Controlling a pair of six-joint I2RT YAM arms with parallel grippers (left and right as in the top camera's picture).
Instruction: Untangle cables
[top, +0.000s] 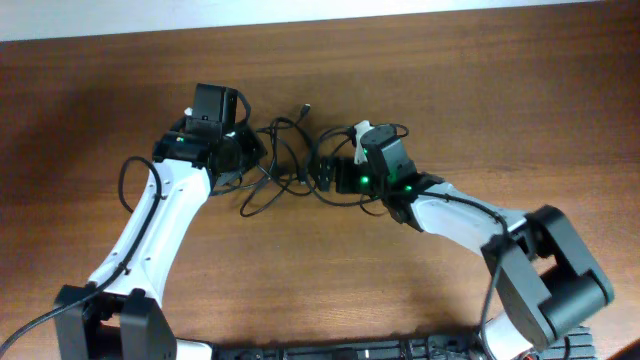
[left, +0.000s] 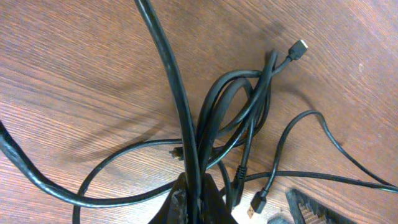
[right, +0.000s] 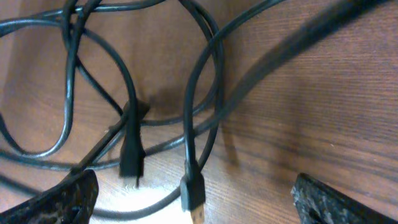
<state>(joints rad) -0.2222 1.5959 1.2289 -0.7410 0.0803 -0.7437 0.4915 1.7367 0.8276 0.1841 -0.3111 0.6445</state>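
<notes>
The cables (top: 285, 160) lie in a black tangle on the wooden table (top: 420, 70), between the two grippers. The left gripper (top: 243, 150) touches the tangle's left side and pinches several cords. The right gripper (top: 322, 172) stands open at the tangle's right side, with two plugs (right: 192, 196) between its fingers.

Cables under our right wrist

We see looped black cables (right: 124, 93) on the wooden table (right: 311, 112), two plug ends between our spread fingertips (right: 68, 196).
</notes>
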